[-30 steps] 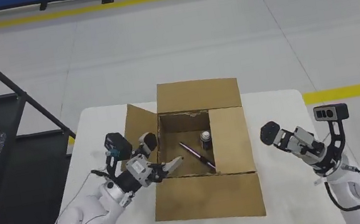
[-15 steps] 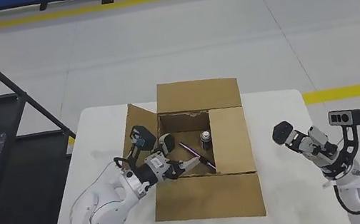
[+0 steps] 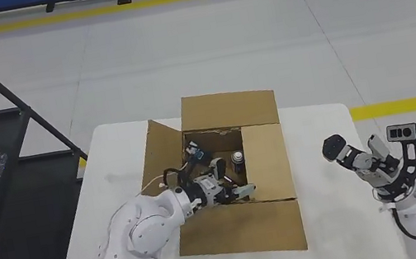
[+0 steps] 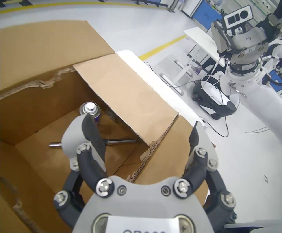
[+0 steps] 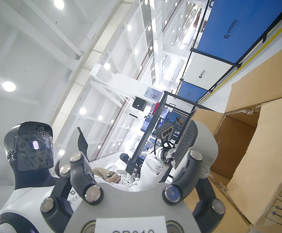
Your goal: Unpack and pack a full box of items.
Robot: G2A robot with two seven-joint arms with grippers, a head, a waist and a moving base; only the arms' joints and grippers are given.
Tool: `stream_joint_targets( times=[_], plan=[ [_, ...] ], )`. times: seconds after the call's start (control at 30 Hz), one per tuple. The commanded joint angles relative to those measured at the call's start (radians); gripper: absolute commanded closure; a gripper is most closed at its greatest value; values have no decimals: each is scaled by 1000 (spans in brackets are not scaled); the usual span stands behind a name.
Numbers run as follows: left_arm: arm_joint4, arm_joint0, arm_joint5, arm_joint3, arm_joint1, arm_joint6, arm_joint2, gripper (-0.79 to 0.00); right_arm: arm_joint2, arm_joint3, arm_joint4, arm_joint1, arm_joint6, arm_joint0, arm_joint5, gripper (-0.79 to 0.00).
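The cardboard box (image 3: 241, 229) sits in the middle of the white table (image 3: 333, 199) with its flaps folded out; the left gripper (image 4: 141, 123) hangs inside the box opening, fingers (image 4: 93, 136) spread wide and holding nothing; below it, on the box floor, a small spray can (image 4: 89, 109) stands upright near the far wall and a slim metal rod (image 4: 123, 140) lies flat just beside it; the right gripper (image 5: 136, 128) is raised off to the box's right, well apart from it, released and empty.
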Motion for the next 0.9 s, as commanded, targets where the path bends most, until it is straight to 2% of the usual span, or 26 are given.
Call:
stream_joint_targets(
  times=[0.0, 0.23, 0.4, 0.73, 0.87],
  plan=[
    [-51, -52, 18, 64, -16, -39, 48, -785, 22, 5, 17, 3, 1, -12, -5, -785],
    [-216, -170, 81, 251, -70, -110, 153, -785, 68, 19, 55, 11, 17, -35, -3, -785],
    [-290, -225, 113, 345, -103, -138, 202, -785, 76, 27, 68, 15, 19, -30, 1, -785],
    [-478, -274, 42, 476, -151, -157, 230, -785, 66, 47, 72, 20, 23, -14, 2, -785],
    [-494, -292, 27, 508, -163, -149, 234, -785, 68, 43, 79, 22, 24, -15, 1, -785]
  ],
)
